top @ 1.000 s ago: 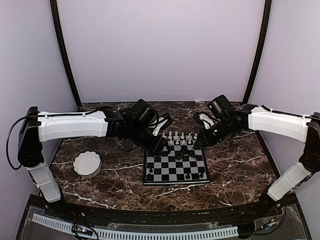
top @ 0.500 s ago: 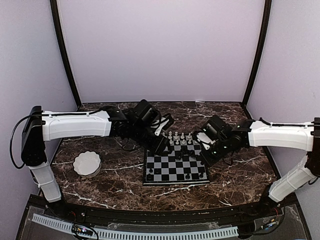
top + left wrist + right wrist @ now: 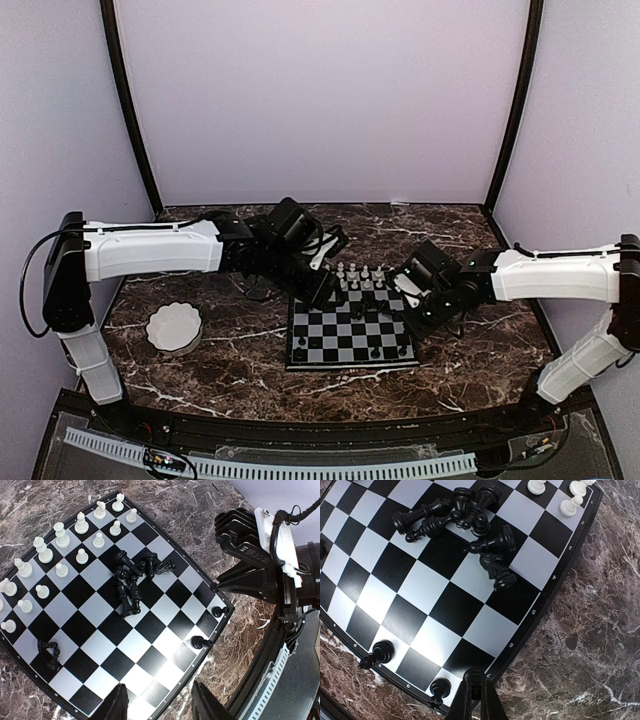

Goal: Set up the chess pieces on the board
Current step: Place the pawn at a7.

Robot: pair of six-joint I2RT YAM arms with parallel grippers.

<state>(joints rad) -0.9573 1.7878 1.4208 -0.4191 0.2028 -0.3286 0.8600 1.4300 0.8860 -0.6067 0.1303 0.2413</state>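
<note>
The board (image 3: 341, 343) lies in the middle of the table, seen close in both wrist views. White chess pieces (image 3: 60, 550) stand in two rows along its far side. A heap of black chess pieces (image 3: 465, 515) lies tipped over near the middle, and a few black ones (image 3: 382, 652) stand on the near row. My right gripper (image 3: 475, 682) is shut on a small black piece (image 3: 474, 674) above the board's near right corner. My left gripper (image 3: 159, 685) hangs open over the board's left near edge, with nothing between its fingers (image 3: 117, 705).
A white scalloped bowl (image 3: 174, 327) sits on the dark marble table (image 3: 470, 350) to the left of the board. Two black pieces (image 3: 50, 652) lie tipped near the board's left side. Both forearms reach in from the left and right sides of the board.
My right arm has swung from the far right of the board toward its near right edge and come lower, staying shut. The left arm has hardly moved.
</note>
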